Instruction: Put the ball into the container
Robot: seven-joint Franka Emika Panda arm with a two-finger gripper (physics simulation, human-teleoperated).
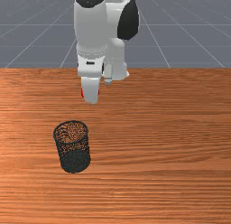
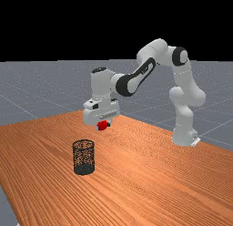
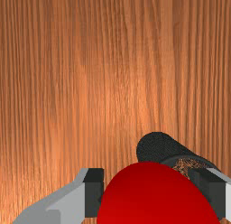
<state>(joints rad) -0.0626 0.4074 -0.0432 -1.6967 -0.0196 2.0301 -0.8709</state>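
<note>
Soft glare is glowing pale orange on the counter (image 2: 129,159) (far and wrist views alike), while the far view's backdrop (image 2: 116,24) is showing black.

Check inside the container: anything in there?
No object seen in the container; the table shows through its mesh. The patch directly beneath is covered. The ball is between the fingers.

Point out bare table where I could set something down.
Widest: the bare wood of the table on the front view's right of the container; a narrower patch borders it on that view's left. Crowded: between container and arm base, where the gripper holds the ball aloft.
</note>
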